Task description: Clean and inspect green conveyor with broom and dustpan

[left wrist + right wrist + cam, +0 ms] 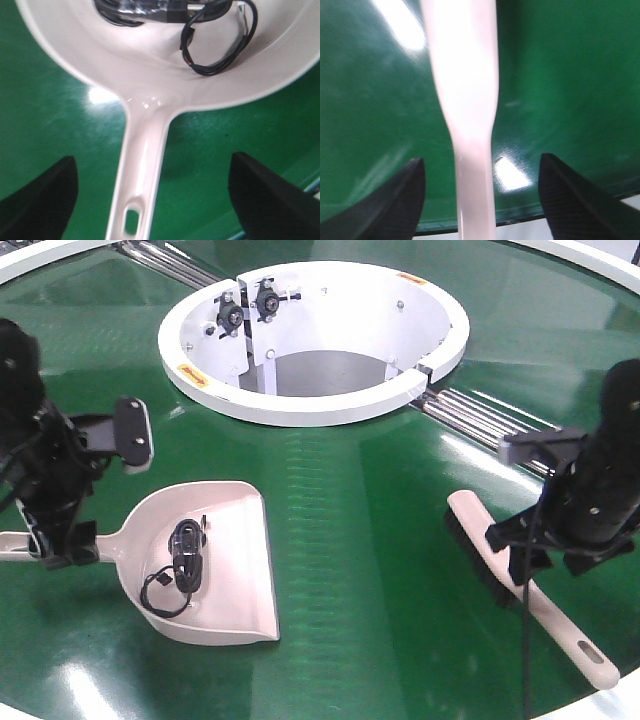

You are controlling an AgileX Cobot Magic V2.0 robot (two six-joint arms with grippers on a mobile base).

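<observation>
The green conveyor (360,510) fills the front view. The pale dustpan (225,575) lies on it at the left, with a coiled black cable (185,562) inside. My left gripper (58,545) is open above the dustpan's handle. In the left wrist view its fingers (50,200) stand wide apart on either side of the handle (142,165) without touching it. The broom (520,585) lies at the right, bristles to the far end. My right gripper (538,552) is open over its handle. In the right wrist view (481,167) both jaws are clear of the handle (467,100).
The white ring of the central opening (320,400) stands at the back middle, with black fittings inside. Steel roller strips (485,418) run to the right of it. The belt's white front rim (570,227) lies just below the broom handle's end.
</observation>
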